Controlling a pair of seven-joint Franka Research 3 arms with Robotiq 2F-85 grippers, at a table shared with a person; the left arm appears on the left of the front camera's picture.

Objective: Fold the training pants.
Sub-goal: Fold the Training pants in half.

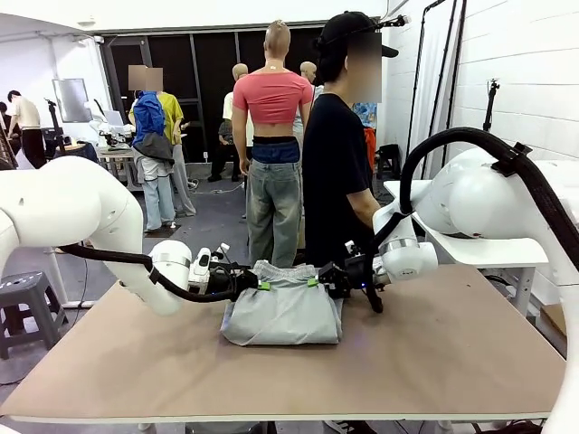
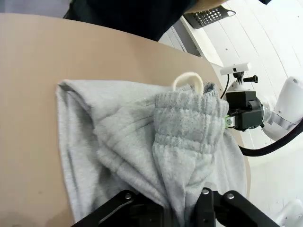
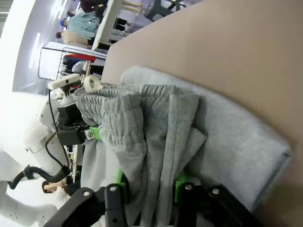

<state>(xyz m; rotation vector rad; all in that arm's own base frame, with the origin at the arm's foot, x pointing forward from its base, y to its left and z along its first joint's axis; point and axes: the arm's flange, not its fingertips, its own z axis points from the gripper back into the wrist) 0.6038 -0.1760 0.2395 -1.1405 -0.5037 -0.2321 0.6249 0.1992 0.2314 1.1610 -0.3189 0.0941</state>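
The light grey training pants (image 1: 282,312) lie partly folded in the middle of the table, their gathered waistband (image 2: 189,118) lifted at the far side with a white drawstring loop (image 2: 188,79) showing. My left gripper (image 1: 257,285) is shut on the waistband's left end, and cloth bunches between its fingers in the left wrist view (image 2: 177,208). My right gripper (image 1: 317,281) is shut on the waistband's right end; its green pads (image 3: 180,182) pinch the grey fabric (image 3: 156,142). The two grippers face each other across the pants.
A person in a black shirt (image 1: 335,172) stands close behind the table's far edge (image 1: 434,268). The brown tabletop (image 1: 434,353) stretches bare in front and to both sides. A white side table (image 1: 488,249) stands at the right.
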